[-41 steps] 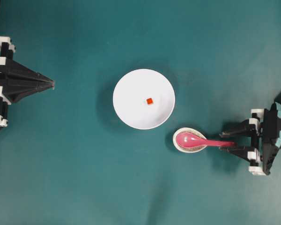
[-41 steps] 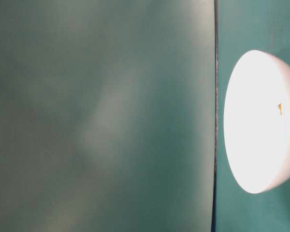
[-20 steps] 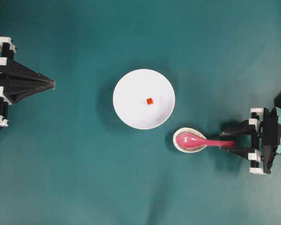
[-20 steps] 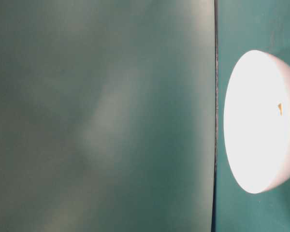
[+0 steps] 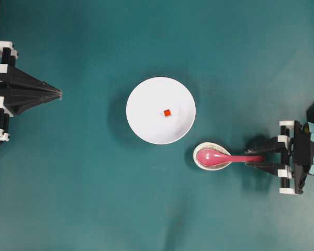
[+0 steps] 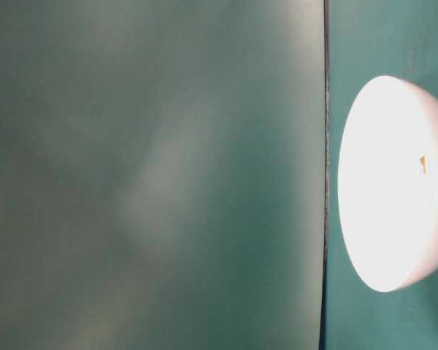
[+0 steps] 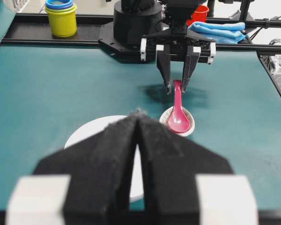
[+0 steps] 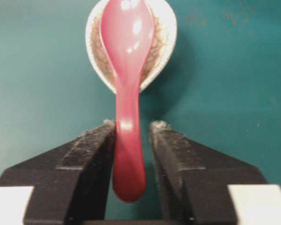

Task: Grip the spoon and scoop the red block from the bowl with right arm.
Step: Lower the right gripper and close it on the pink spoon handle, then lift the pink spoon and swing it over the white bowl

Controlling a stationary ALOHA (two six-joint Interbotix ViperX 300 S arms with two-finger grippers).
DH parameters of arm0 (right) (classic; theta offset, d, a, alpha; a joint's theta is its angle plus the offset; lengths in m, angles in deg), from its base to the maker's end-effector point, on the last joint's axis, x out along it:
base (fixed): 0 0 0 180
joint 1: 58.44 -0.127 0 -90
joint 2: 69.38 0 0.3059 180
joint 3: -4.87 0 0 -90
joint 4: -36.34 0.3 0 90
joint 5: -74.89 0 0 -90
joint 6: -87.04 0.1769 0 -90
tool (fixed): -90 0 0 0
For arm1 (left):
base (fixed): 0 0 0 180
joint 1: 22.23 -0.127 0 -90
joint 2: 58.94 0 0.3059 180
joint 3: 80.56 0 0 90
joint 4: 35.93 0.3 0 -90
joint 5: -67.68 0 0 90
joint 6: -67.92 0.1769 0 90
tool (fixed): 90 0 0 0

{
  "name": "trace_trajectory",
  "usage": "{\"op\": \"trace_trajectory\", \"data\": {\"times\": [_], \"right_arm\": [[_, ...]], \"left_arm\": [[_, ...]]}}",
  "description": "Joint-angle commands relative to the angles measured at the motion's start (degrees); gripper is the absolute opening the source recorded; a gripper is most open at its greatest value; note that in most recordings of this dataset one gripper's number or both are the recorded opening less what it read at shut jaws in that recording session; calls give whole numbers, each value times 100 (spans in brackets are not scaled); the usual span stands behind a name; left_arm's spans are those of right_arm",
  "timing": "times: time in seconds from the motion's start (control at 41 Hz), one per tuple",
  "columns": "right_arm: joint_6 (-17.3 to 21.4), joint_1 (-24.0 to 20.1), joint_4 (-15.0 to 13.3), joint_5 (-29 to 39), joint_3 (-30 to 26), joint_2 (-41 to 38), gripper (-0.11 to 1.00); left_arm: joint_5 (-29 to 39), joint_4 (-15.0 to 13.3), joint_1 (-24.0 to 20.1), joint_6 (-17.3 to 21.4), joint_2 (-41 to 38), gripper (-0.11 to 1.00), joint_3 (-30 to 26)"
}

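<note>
Now right gripper (image 8: 132, 136) is straddling the spoon (image 8: 128, 89) handle.
Jaws are standing narrow, left pad touching, slight gap right; the red block (image 5: 167, 113) is sitting in the bowl (image 5: 141, 112).

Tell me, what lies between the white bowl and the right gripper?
In the overhead view, between the bowl and the right gripper lies the small dish, with the spoon resting in it.

A robotics lab: teal test table (image 7: 47, 93) in black rail frame (image 7: 51, 35).
</note>
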Motion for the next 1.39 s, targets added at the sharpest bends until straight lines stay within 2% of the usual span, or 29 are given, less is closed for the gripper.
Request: {"op": "trace_trajectory", "data": {"times": [0.0, 0.39, 0.707, 0.878, 0.951, 1.122, 1.244, 1.366], "right_arm": [[-62, -35, -18, -35, -35, 44, 37], [-105, -35, -79, -26, -26, 44, 25], [-114, -44, -97, -18, -26, 53, 25], [-211, -44, -97, -44, -18, 325, 25], [-387, -44, -88, -18, 0, 615, 25], [-1099, 105, -26, 290, -18, 1582, 25], [-1661, 510, -18, 905, -105, 2320, 25], [-2224, 1134, -18, 1749, -281, 2936, 25]], "left_arm": [[-53, 18, 9, 9, -35, 1, -97], [-62, 35, 9, 18, -35, 1, -97], [-62, 35, 9, 18, -26, 1, -97], [-62, 44, 9, 18, -35, 1, -97], [-62, 44, 9, 18, -35, 1, -97], [-53, 44, 9, 9, -35, 1, -97], [-62, 44, 9, -9, -35, 1, -97], [-62, 44, 9, -44, -35, 1, -97]]}}
